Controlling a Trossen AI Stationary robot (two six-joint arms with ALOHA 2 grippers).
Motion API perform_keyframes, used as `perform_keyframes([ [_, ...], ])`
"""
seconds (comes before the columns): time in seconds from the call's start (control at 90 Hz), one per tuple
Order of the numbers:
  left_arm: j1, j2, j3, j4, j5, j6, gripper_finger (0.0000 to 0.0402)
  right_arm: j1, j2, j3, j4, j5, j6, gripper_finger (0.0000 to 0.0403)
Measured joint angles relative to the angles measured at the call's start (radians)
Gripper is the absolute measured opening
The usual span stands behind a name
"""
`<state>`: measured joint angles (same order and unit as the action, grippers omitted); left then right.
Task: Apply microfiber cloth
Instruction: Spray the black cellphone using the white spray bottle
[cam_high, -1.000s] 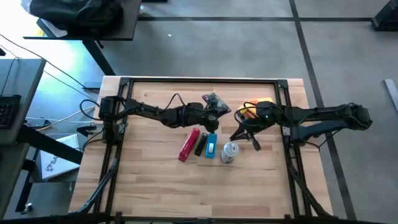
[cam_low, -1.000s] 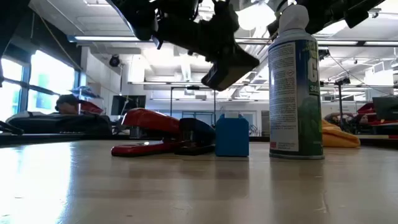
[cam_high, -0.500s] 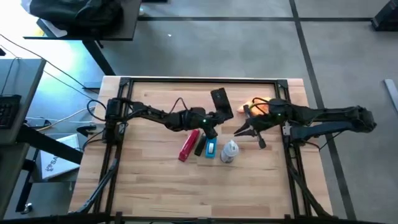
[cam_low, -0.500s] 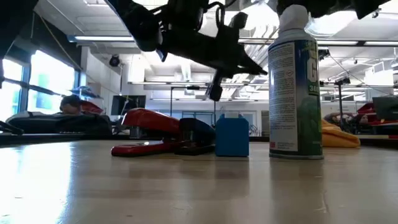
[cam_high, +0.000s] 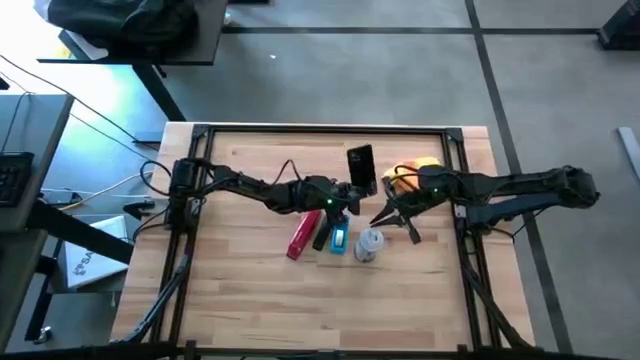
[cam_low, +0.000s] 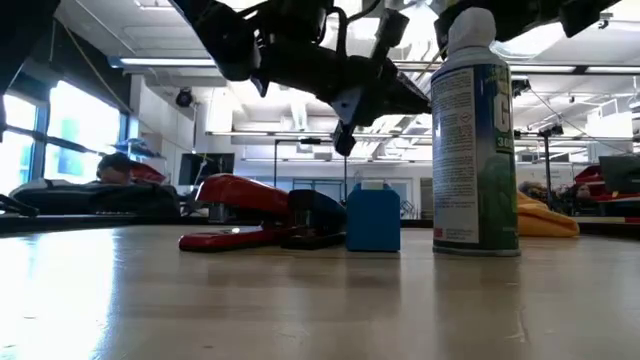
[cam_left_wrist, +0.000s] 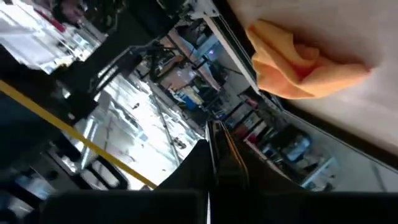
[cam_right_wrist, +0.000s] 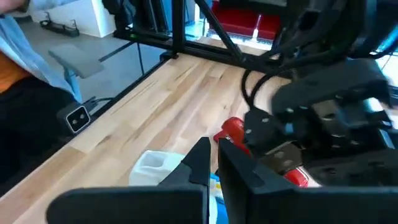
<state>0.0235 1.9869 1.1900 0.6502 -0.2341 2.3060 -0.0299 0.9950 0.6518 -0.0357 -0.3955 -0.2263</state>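
Observation:
The orange microfiber cloth (cam_high: 418, 170) lies bunched on the table toward the far right, partly under my right arm; it also shows in the left wrist view (cam_left_wrist: 298, 62) and the low view (cam_low: 545, 218). My left gripper (cam_high: 351, 192) is at the table's middle, shut on a dark flat slab (cam_high: 361, 168) held in the air just left of the cloth. My right gripper (cam_right_wrist: 215, 167) hovers shut and empty beside the white-grey spray bottle (cam_high: 370, 243), on the near side of the cloth. My left gripper pinches the slab's near end (cam_high: 358, 187) between its two fingers, coming from the table's left. In the left wrist view the slab shows edge-on (cam_left_wrist: 214, 146) rising from between the fingers. It is lifted clear of the table, tipped up, its length rising above the gripper.
A red bar (cam_high: 303, 235), a black piece (cam_high: 322, 235) and a blue box (cam_high: 340, 238) lie in a row near the middle, left of the spray bottle (cam_low: 476, 140). A black frame (cam_high: 200, 140) borders the tabletop. Bare wood lies toward the near edge.
My left gripper has shifted a little toward the right and near edges and has turned at the wrist. The dark slab it holds has swung to a tipped-up pose, its length now rising above the gripper.

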Motion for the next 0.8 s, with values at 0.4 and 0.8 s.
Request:
perform_keyframes([
  [0.4, -0.045, 0.0, 0.0, -0.089, -0.019, -0.08, 0.001, -0.002, 0.009, 0.002, -0.029, 0.003, -0.01, 0.0],
  [0.8, -0.07, 0.0, 0.0, -0.055, -0.08, -0.112, 0.001, -0.003, 0.03, 0.004, -0.03, 0.001, 0.008, 0.0],
])
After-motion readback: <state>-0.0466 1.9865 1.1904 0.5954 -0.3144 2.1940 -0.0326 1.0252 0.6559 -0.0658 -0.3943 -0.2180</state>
